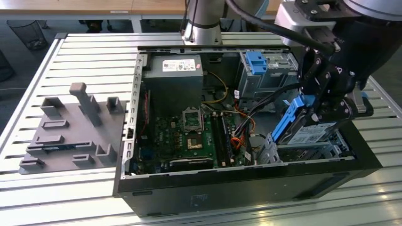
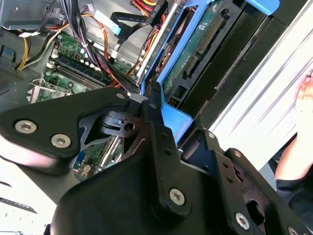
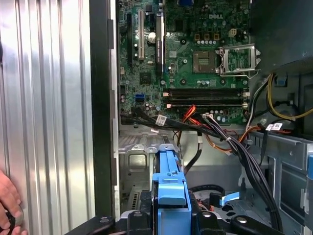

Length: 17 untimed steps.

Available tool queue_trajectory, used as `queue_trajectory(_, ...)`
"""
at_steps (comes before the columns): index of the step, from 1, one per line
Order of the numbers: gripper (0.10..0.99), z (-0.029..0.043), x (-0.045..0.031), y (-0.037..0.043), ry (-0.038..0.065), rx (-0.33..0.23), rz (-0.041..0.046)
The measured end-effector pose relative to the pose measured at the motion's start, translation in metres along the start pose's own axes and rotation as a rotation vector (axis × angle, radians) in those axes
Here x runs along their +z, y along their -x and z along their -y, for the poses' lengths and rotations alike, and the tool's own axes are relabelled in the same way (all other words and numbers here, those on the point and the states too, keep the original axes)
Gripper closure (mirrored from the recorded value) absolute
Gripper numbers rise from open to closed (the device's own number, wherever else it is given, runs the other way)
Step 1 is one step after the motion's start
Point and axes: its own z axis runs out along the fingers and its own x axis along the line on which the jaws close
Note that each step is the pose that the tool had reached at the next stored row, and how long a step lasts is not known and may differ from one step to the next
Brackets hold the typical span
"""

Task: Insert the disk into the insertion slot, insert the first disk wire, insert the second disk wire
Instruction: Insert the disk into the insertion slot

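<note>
Silver disk (image 1: 309, 133) in blue carrier, tilted steeply, lower end just in slot's mouth, not yet seated. Gripper (image 1: 326, 113) holds it, jaws closed on carrier sides.

Handling, as I judge: disk stiff, rather heavy, sensitive to shock. Carrier plastic smooth, may slip. Better to hold on carrier edges, not on bare circuit board.

Cables (image 3: 234, 147) crowd near slot, little room. Case (image 1: 251, 188) lies open on slatted metal table (image 1: 82, 47). Person's hand (image 3: 7, 203) rests at table edge.
</note>
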Motion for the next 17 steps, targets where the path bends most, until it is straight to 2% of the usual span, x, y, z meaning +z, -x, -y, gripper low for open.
queue_trajectory(17, 0.718, -0.0013, 0.0199, -0.0005, 0.001, 0.0, 0.0003)
